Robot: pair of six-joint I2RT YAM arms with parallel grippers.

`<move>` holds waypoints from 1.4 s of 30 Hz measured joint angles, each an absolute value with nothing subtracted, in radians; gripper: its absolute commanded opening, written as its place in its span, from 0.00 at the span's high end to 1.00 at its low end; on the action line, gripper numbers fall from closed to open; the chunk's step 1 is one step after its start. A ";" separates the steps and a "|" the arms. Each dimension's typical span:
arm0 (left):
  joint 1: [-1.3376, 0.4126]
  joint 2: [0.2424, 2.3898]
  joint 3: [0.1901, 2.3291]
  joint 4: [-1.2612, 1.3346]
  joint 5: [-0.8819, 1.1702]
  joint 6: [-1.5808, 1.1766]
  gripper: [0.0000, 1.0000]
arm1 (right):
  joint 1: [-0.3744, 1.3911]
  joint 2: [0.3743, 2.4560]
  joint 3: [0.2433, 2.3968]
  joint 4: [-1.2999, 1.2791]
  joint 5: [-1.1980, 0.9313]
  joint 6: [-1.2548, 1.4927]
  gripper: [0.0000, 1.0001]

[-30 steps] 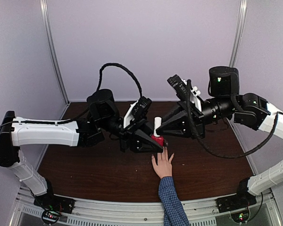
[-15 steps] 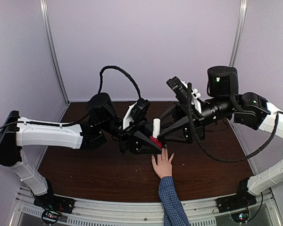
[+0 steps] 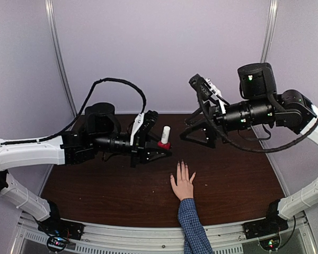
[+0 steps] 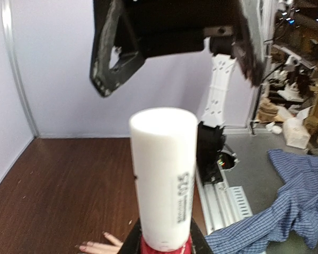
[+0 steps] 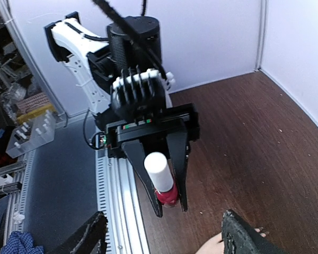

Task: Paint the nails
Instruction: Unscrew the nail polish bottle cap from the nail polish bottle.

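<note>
Two arms over a dark brown wood-grain table [image 3: 95,185], pale lilac walls on three sides, metal uprights in the back corners, aluminium rail along the near edge. Landmark: the polish bottle [image 3: 165,138], red glass body with a tall white cap.

Left gripper [image 3: 163,150] is clamped tight on the bottle's red base, bottle upright and lifted off the table, cap on. In the left wrist view the white cap [image 4: 164,174] fills the middle, printed lettering down its side, red body just showing at the bottom between the fingers.

Right gripper [image 3: 193,133] sits to the right of the bottle, apart from it, jaws spread wide, nothing in them. Right wrist view: its two dark fingers [image 5: 244,241] frame the bottom corners, bottle [image 5: 162,182] seen straight ahead between the left gripper's black prongs.

Human hand [image 3: 183,182] lies flat, palm down, on the table, nearer than the bottle and a little to its right, fingers spread and pointing away; blue checked sleeve [image 3: 193,227] runs to the near rail. The nails [image 3: 181,163] are at the fingertips, closest part of the hand to the bottle; colour too small to tell from above. Left wrist view shows fingertips [image 4: 93,246] below the bottle with pinkish-red nails.
</note>
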State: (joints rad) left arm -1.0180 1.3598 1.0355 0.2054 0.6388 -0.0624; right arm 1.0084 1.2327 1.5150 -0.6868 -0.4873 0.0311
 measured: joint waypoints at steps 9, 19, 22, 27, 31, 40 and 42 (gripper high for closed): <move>-1.023 1.367 1.037 0.016 0.382 0.060 1.00 | 1.007 1.360 1.585 -0.854 -0.327 0.152 0.39; -1.068 1.457 1.081 -0.051 0.281 0.088 1.00 | 1.007 1.414 1.585 -0.853 -0.317 0.219 0.59; -1.071 1.460 1.086 -0.060 0.272 0.089 1.00 | 1.007 1.426 1.585 -0.842 -0.318 0.235 0.65; -1.073 1.460 1.089 -0.062 0.264 0.089 1.00 | 1.007 1.439 1.585 -0.835 -0.323 0.241 0.78; -1.074 1.460 1.089 -0.062 0.261 0.090 1.00 | 1.007 1.441 1.585 -0.834 -0.328 0.241 0.90; -1.073 1.460 1.089 -0.064 0.277 0.084 1.00 | 0.999 1.441 1.583 -0.833 -0.363 0.194 1.00; -1.071 1.460 1.089 -0.065 0.315 0.080 1.00 | 0.998 1.435 1.576 -0.832 -0.379 0.174 1.00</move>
State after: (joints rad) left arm -1.0706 1.4605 1.0885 -0.0647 0.3149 0.0795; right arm 0.9981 1.4349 1.5761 -0.8318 -0.3794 0.1738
